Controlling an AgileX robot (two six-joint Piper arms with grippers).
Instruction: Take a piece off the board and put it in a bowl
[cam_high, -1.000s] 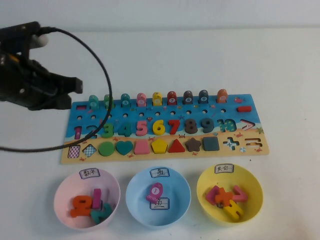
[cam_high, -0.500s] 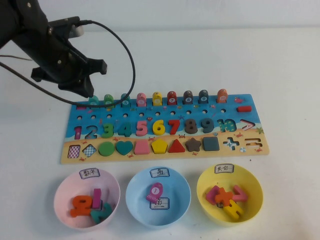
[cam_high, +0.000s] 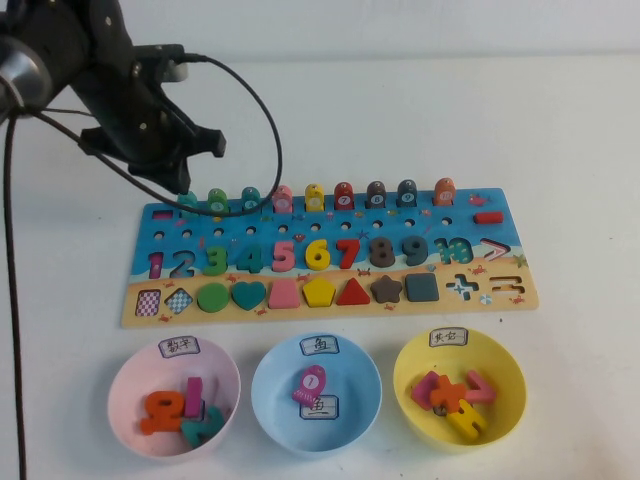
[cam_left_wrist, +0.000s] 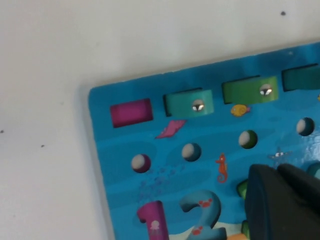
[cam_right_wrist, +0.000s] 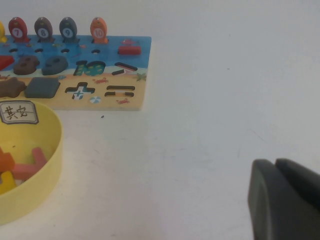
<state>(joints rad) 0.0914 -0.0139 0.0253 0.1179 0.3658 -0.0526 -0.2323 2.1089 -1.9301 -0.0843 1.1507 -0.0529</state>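
Crowded over the board's far left corner, open desk to the right.

My left hand (cam_high: 178, 178) hangs over the far left corner of the board (cam_high: 330, 300), its cable (cam_high: 262, 150) looping across the row of fish pegs (cam_high: 314, 196) there. Three bowls (cam_high: 315, 400) line the near edge. My right hand (cam_right_wrist: 285, 200) sits low over bare desk (cam_right_wrist: 210, 100), right of the yellow bowl (cam_right_wrist: 47, 165).

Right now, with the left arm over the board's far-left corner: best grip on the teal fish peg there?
Grip the teal fish peg across its flat faces, coming straight down from above. It stands upright in its slot with the green peg close alongside, so side access looks tight. The left gripper hovers near it; the right gripper sits off the board, right of the yellow bowl.
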